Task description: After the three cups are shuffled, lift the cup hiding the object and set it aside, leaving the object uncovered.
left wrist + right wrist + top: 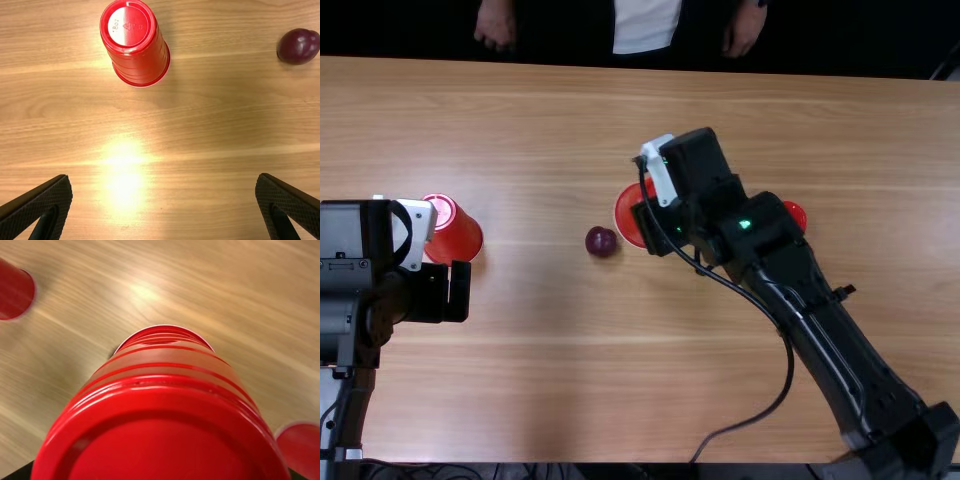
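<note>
Red cup (626,214) tipped, clamped by right end effector (652,216); dark purple ball (601,241) uncovered just beside rim; left end effector (161,180) spread apart.

Wide gap between left cup (450,232) and purple ball (601,241)

The right arm (825,335) comes up from the lower right corner of the frame to the middle. Its hand (648,225) is closed around a red cup (626,212). The left arm (355,300) sits at the left edge, and its hand (161,177) has both fingers spread wide apart.
</note>
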Available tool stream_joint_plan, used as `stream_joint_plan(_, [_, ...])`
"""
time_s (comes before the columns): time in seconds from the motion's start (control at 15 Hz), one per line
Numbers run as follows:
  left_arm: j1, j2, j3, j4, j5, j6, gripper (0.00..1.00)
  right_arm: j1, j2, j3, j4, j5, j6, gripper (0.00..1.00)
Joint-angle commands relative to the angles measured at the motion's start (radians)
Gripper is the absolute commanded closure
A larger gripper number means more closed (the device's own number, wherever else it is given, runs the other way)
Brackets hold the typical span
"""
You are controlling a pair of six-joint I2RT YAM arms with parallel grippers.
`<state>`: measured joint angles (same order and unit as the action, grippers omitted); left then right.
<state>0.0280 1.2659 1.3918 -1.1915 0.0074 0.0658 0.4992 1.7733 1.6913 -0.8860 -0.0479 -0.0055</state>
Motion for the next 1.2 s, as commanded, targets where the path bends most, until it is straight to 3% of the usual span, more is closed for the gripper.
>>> stream_joint_plan(0.0, [0.006,-0.003,-0.014,-0.003,0.005,0.0,0.0,-0.021,-0.054,-0.079,-0.001,0.004,0.006,0.99])
stream_joint_plan(0.2, [0.004,-0.008,-0.014,-0.003,0.005,0.0,0.0,-0.048,-0.114,-0.257,0.022,0.002,0.007,0.99])
stream_joint_plan(0.47, [0.004,-0.01,-0.034,-0.001,0.005,0.0,0.0,-0.044,-0.115,-0.489,0.283,0.004,0.006,0.94])
stream_joint_plan(0.8, [0.007,-0.01,-0.036,-0.001,0.005,-0.001,0.0,-0.037,-0.1,-0.556,0.331,0.004,0.006,0.91])
stream_joint_plan(0.87, [0.009,-0.01,-0.036,-0.001,0.005,-0.001,0.0,-0.037,-0.1,-0.558,0.329,0.004,0.004,0.68])
stream_joint_plan(0.93, [0.009,-0.01,-0.036,-0.001,0.004,-0.001,0.0,-0.037,-0.1,-0.565,0.329,0.004,0.004,0.13])
stream_joint_plan(1.0, [0.01,-0.01,-0.036,-0.001,0.004,-0.001,0.0,-0.037,-0.1,-0.576,0.331,0.006,0.004,0.0])
stream_joint_plan(1.13, [0.01,-0.01,-0.036,-0.001,0.004,-0.001,0.0,-0.041,-0.103,-0.576,0.331,0.006,0.004,0.0])
